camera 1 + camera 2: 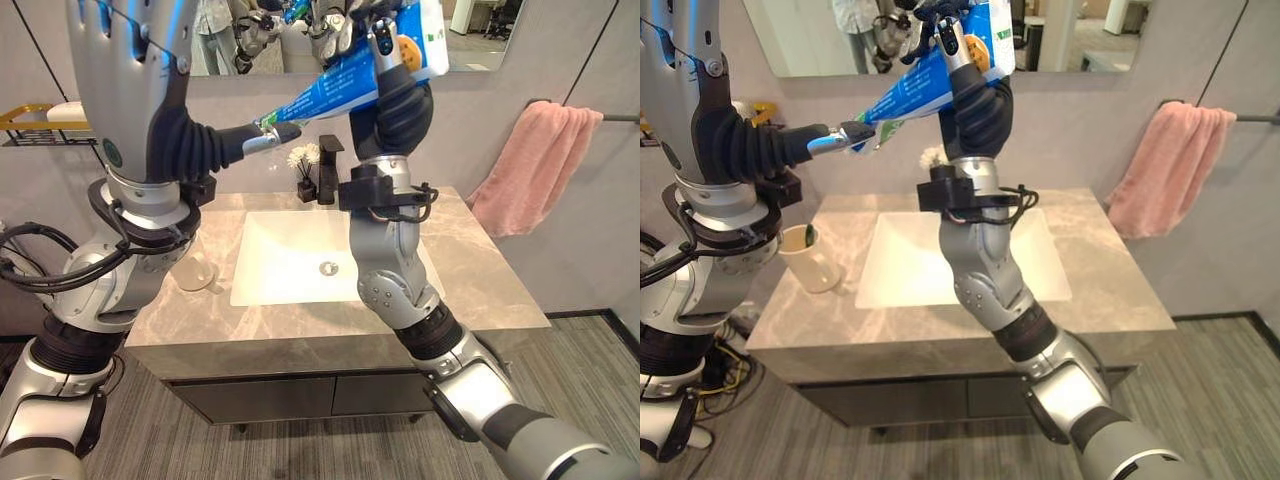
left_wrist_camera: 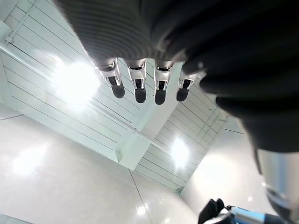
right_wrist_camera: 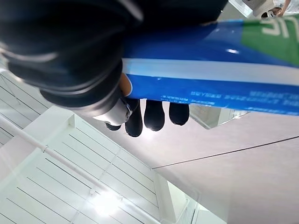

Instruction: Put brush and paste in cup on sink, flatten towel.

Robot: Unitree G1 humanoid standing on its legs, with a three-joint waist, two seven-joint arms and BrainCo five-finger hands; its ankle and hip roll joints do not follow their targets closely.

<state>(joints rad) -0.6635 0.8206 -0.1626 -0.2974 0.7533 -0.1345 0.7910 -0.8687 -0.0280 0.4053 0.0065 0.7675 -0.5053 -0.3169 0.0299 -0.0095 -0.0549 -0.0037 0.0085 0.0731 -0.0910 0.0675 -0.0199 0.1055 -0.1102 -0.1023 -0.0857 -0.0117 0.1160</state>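
A wire shelf (image 1: 40, 125) holding a bar of soap (image 1: 67, 110) is hanging on the wall beyond the worktop's left end. The cream cup (image 1: 810, 257) is standing near the left edge of the marble worktop (image 1: 480, 270), with something green showing inside it that I cannot identify. The left hand (image 1: 845, 135) is reaching out level above the worktop's left part, its fingers (image 2: 135, 88) lying fairly straight and close together, and its thumb tip is near the lower end of the toothpaste tube (image 1: 345, 80). The white basin (image 1: 290, 255) is sitting in the worktop's middle, a dark faucet (image 1: 329, 168) and a small vase of white flowers (image 1: 305, 165) rising at its back edge. The right hand (image 1: 385, 40) is gripping the blue toothpaste tube high above the basin, fingers (image 3: 154, 114) wrapping around it. A pink towel (image 1: 535, 165) is hanging bunched on a wall rail beyond the right edge.
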